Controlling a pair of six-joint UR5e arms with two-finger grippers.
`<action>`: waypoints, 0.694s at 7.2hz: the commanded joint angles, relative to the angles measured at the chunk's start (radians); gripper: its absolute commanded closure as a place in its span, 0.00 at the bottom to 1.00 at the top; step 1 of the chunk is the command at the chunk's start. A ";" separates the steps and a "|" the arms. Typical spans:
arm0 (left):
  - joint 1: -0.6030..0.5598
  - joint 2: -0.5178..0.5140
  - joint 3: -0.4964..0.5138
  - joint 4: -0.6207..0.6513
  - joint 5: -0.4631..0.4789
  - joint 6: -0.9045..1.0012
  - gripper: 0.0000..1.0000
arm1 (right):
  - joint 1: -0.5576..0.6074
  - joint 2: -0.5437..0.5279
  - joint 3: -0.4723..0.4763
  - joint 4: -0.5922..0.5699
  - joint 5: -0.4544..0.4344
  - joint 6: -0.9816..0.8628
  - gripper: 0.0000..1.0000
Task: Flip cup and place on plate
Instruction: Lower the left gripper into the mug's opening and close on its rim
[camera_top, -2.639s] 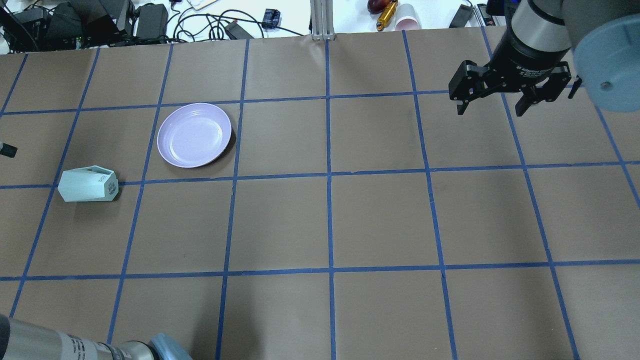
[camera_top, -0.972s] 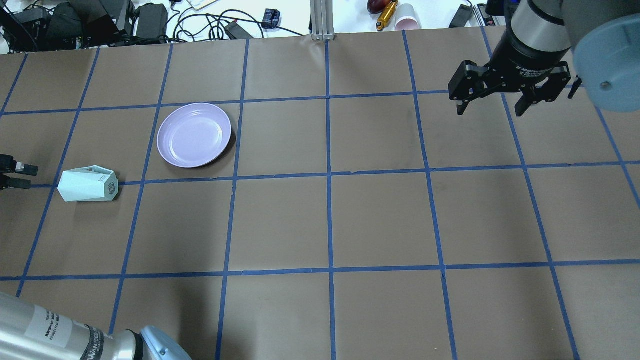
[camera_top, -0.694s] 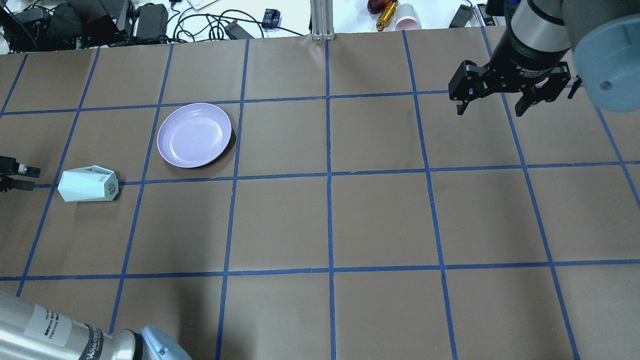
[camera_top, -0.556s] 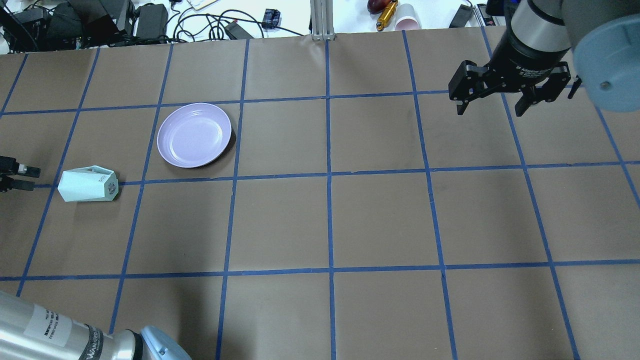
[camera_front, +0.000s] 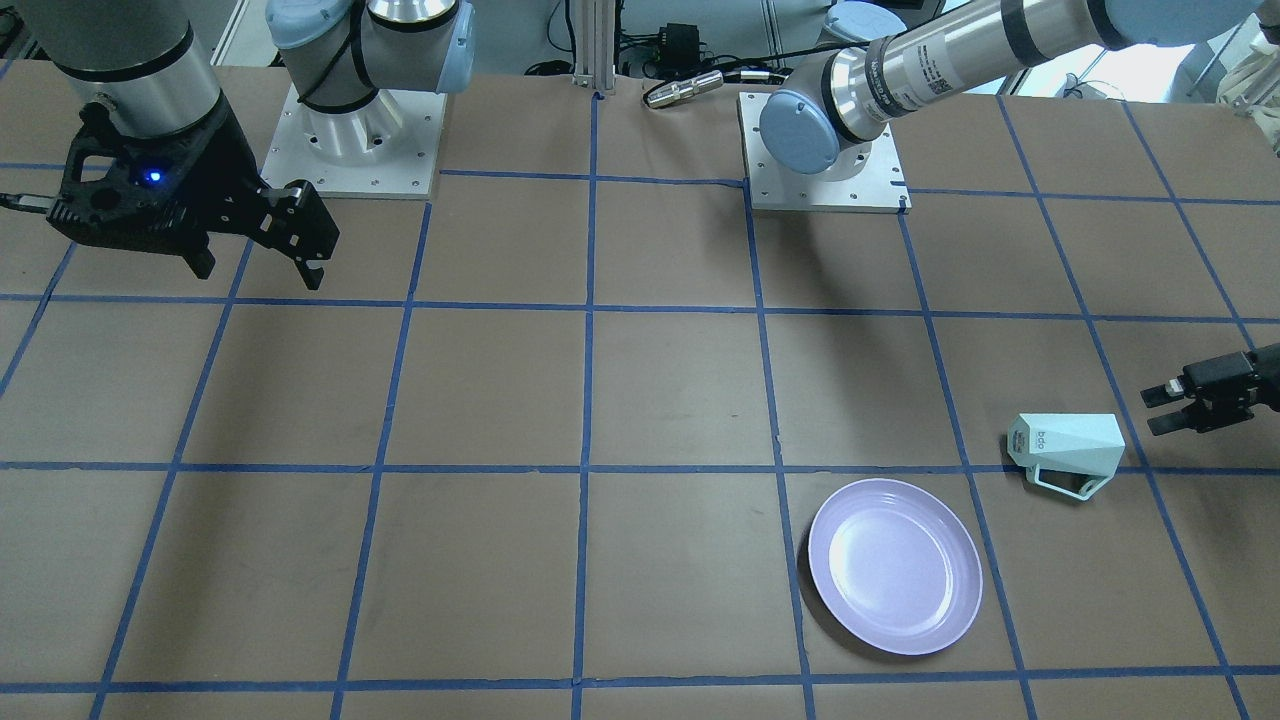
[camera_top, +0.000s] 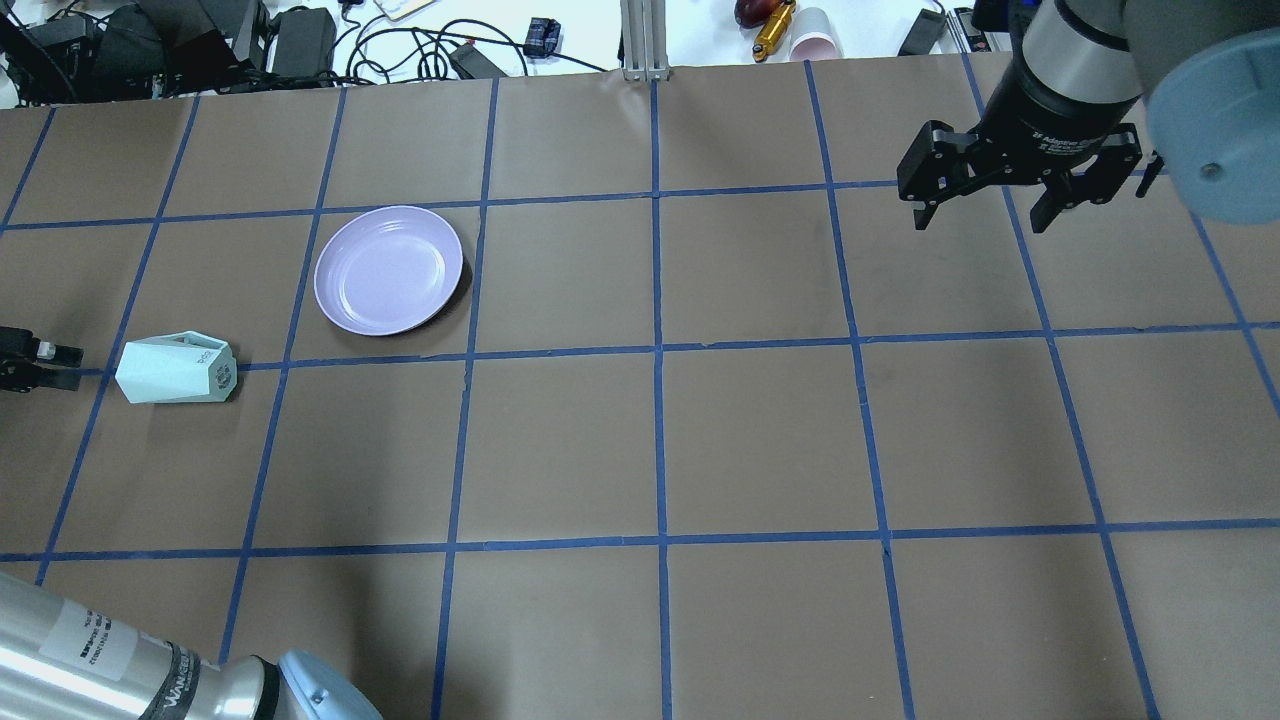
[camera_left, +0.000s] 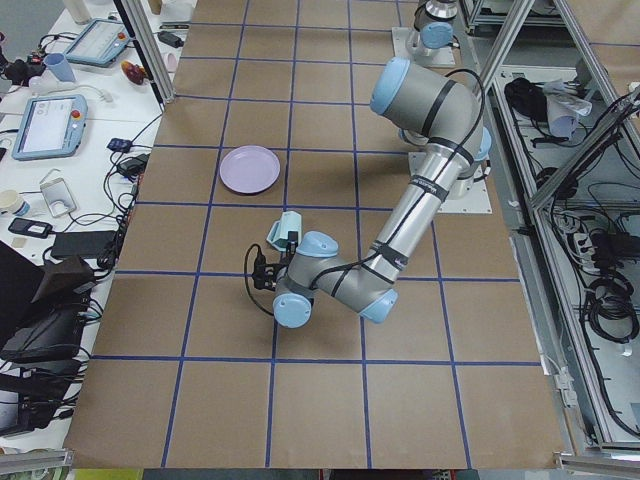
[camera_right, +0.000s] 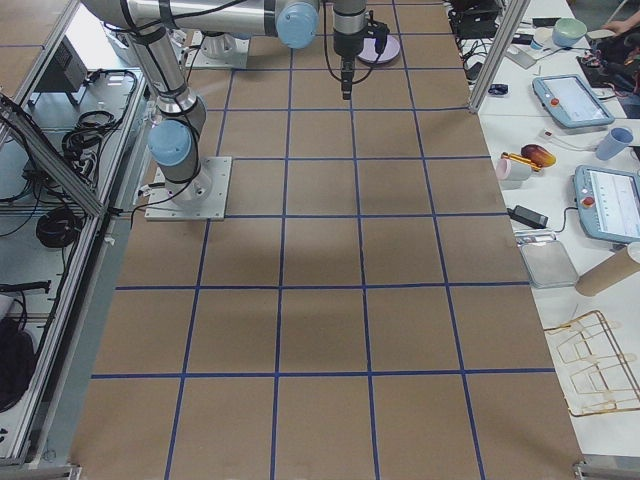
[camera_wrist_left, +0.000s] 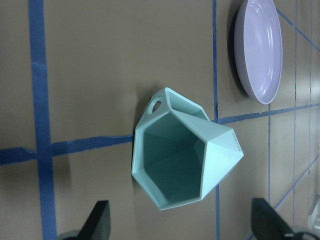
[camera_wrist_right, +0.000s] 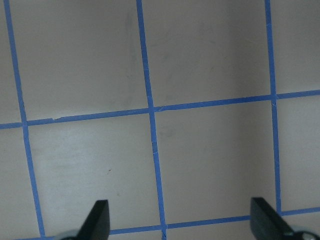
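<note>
cup (camera_top: 176, 372) found lying on its side on the counter (camera_top: 760, 440), over a blue tape line (camera_top: 560, 352), on the robot's left. its open mouth faces the left fingers (camera_wrist_left: 99, 222), its base with the small dark logo faces the counter's middle, and its handle points away from the robot. plate (camera_top: 388, 270) sits flat and bare, near the cup but apart from it. left fingers are spread wide, low and level with the cup, just short of its rim and not touching it. right fingers (camera_wrist_right: 99, 222) are also spread wide, holding nothing, hanging above bare counter well away on the robot's right.
</note>
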 joint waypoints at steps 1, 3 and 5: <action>0.000 -0.029 0.013 -0.038 -0.019 0.051 0.00 | 0.000 0.000 0.000 0.000 0.000 0.000 0.00; 0.000 -0.035 0.014 -0.098 -0.053 0.063 0.00 | 0.000 0.000 0.000 0.000 0.000 0.000 0.00; 0.000 -0.043 0.013 -0.103 -0.057 0.109 0.00 | 0.000 0.001 0.000 0.000 0.000 0.000 0.00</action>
